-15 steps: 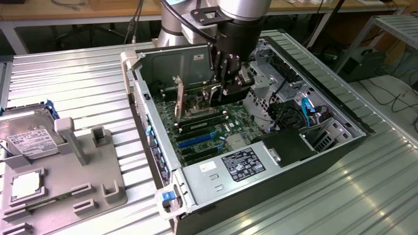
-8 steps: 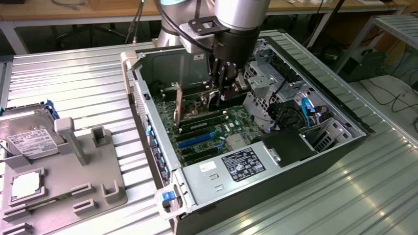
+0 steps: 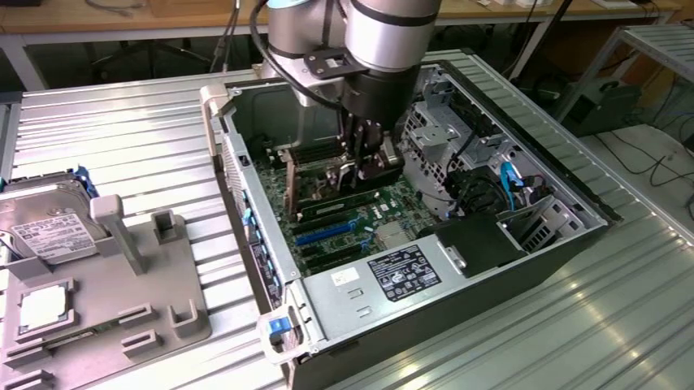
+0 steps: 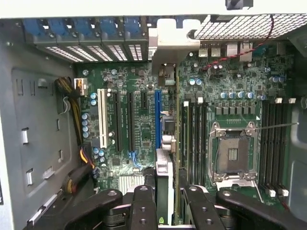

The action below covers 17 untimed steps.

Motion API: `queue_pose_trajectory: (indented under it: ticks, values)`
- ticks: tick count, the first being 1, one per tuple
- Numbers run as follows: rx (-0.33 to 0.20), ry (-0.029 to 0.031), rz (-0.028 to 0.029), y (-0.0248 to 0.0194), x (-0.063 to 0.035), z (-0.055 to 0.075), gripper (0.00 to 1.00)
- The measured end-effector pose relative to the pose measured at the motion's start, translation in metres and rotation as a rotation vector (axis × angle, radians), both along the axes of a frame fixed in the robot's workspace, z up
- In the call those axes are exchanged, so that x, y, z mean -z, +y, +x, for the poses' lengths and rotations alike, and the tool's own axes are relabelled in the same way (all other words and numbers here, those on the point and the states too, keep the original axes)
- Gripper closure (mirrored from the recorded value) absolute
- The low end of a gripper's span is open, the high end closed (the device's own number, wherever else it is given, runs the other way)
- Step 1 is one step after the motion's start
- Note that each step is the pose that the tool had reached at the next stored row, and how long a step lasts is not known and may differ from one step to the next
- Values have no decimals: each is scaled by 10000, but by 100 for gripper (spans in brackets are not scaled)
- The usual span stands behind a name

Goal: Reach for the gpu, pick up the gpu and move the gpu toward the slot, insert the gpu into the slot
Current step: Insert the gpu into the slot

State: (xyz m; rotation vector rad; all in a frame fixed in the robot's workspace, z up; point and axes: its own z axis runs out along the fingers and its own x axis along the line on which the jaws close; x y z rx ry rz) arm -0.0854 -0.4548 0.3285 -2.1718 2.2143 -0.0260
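Observation:
My gripper (image 3: 363,166) reaches down into the open computer case and is shut on the gpu (image 3: 325,180). In the wrist view the gpu (image 4: 165,139) hangs edge-on between my gripper (image 4: 170,208) fingers. Its silver end bracket (image 4: 169,43) points at the case's rear panel. The slot (image 4: 157,120), a long blue socket, lies on the green motherboard right beside the card's lower edge. From the exterior view the slot (image 3: 325,234) sits nearer the camera than the held card. The card looks to be above the board, apart from the slot.
Black memory sockets (image 4: 194,139) and the silver processor socket (image 4: 234,153) lie on the card's other side. A white socket (image 4: 101,117) and black sockets flank the blue one. The power supply (image 3: 401,272) and drive cage (image 3: 434,130) crowd the case. A hard drive (image 3: 44,227) rests on a grey fixture (image 3: 130,325).

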Motion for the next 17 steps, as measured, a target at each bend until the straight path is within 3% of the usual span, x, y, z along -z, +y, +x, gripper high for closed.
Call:
queue_pose_trajectory:
  ticks: [17]
  values:
    - [38,1,0,-35,336,-105,73]
